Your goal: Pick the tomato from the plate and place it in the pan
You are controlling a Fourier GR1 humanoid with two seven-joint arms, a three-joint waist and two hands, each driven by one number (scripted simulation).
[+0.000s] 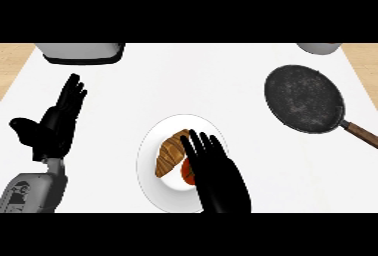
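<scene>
A white plate (159, 187) lies at the counter's near middle. On it are a brown croissant (170, 152) and a red tomato (188, 174), the tomato mostly hidden. My right hand (218, 177) hovers over the plate's right half, open with fingers straight, covering most of the tomato. Whether it touches the tomato I cannot tell. A dark round pan (305, 98) with a brown handle (362, 134) sits at the right, apart from the plate. My left hand (55, 125) rests open at the left, fingers up.
A grey appliance (80, 52) stands at the back left edge. A pale round container (321, 47) shows partly at the back right. White counter lies between plate and pan.
</scene>
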